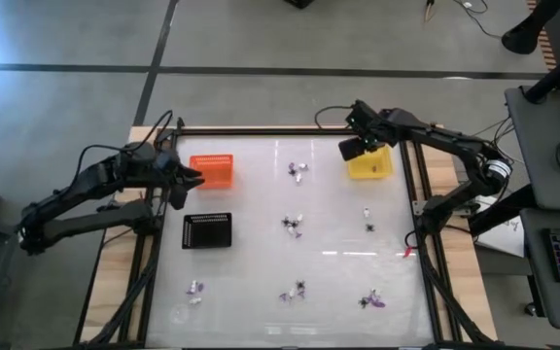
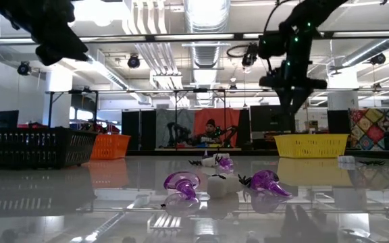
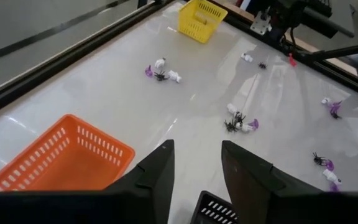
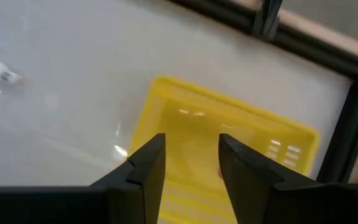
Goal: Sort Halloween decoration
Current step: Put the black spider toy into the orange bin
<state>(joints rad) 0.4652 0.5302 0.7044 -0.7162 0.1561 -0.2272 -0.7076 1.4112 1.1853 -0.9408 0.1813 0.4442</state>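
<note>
Across the table: a glossy white table (image 1: 261, 204) with a dark frame and wooden edges; ceiling lights mirror in it in the low view.
Room: grey floor around the table; the low view shows a lit workshop hall with ducts overhead and a seated person (image 2: 211, 132) far back.
Trays: orange tray (image 1: 213, 169) and black tray (image 1: 208, 231) on the left side, yellow tray (image 1: 369, 162) at the far right.
Halloween decoration: tiny trinkets (image 1: 293, 226) lie in small loose clusters over the table's middle and near edge, one visibly in the yellow tray; white, black and purple pieces mix together.
Pointing: the purple pieces (image 2: 182, 184) in the low view lie tipped on their sides; the rest are too small to tell.
Left claw: (image 3: 194, 163) released, empty, between the orange and black trays.
Right claw: (image 4: 191, 160) released, empty, above the yellow tray.
</note>
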